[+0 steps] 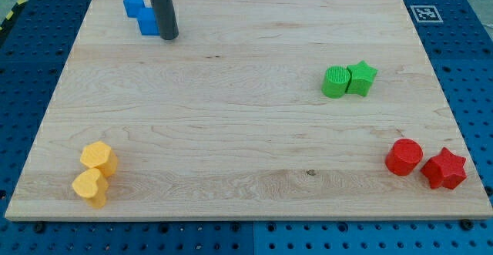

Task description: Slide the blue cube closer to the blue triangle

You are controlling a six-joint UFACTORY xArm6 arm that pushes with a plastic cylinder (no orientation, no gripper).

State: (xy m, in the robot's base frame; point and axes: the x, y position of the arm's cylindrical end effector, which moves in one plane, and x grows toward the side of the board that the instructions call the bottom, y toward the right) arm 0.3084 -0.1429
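the blue cube [148, 22] sits at the view's top left of the wooden board [246, 124], and it already looks to be touching the blue triangle [134, 5], which lies just above and to the left of it; the two read almost as one blue lump, so i cannot tell their shapes apart with much certainty. my tip [169, 36] rests just beside the cube on its right side, the rod covering part of that edge. i carry no pincer at all, only this rod, so there is nothing to open or close. i judge the push to be at or near its end. any next move calls for only a slight nudge leftward and upward, gently, since the board's top edge is near. well apart lie a green cylinder [335, 82] with a green star [361, 78], a red cylinder [404, 156] with a red star [444, 169], and two yellow blocks [95, 172] at the bottom left.
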